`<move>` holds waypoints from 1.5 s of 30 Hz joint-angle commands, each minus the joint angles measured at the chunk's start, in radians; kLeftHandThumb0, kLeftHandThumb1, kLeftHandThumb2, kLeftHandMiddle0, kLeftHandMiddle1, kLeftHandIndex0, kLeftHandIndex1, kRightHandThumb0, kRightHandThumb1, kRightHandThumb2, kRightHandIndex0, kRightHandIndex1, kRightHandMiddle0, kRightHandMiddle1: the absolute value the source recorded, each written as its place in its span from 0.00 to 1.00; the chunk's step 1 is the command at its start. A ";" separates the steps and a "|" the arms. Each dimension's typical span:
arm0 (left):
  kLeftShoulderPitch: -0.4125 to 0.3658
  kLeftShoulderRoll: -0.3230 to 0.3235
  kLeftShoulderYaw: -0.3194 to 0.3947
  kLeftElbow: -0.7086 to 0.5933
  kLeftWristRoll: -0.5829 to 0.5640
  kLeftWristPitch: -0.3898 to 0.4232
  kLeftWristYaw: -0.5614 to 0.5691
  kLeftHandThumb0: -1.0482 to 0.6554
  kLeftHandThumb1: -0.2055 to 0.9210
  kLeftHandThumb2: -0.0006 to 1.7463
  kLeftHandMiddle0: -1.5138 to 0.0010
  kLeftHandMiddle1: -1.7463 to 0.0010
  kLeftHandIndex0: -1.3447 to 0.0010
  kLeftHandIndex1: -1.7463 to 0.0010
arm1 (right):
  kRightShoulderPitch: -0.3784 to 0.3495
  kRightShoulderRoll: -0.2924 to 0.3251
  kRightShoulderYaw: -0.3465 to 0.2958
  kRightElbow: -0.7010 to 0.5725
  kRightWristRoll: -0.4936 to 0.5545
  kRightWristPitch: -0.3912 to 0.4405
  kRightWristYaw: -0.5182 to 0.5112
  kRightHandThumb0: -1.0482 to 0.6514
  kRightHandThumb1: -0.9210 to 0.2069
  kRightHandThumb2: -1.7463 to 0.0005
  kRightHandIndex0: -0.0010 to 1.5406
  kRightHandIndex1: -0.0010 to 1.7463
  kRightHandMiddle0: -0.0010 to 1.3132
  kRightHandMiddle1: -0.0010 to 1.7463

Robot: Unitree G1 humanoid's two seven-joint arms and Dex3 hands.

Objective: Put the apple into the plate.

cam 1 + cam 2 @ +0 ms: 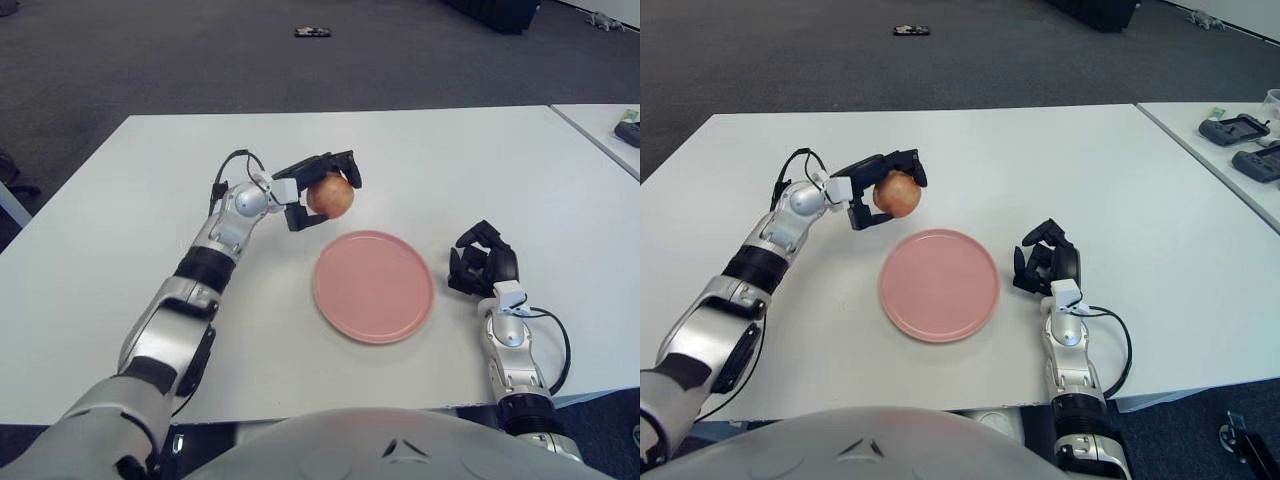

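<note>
At the table's near right edge, the right hand shows beside the plate, fingers curled on nothing. The pink plate lies bare at centre. Beyond its far-left rim, the left hand grips the apple, held clear of the table. Grasp done; carry over the plate and release remain.
</note>
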State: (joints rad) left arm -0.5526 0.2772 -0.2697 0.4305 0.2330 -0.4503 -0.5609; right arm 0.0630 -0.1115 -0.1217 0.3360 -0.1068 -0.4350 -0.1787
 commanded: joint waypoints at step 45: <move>0.123 0.053 -0.390 0.103 0.752 -0.488 0.640 0.61 0.12 0.99 0.38 0.06 0.51 0.00 | 0.022 0.012 0.002 0.022 -0.002 -0.020 -0.010 0.34 0.49 0.27 0.70 1.00 0.44 1.00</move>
State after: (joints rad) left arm -0.4330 0.3089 -0.5821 0.4588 0.7640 -0.9892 -0.0718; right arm 0.0662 -0.1052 -0.1253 0.3500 -0.1008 -0.4621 -0.1889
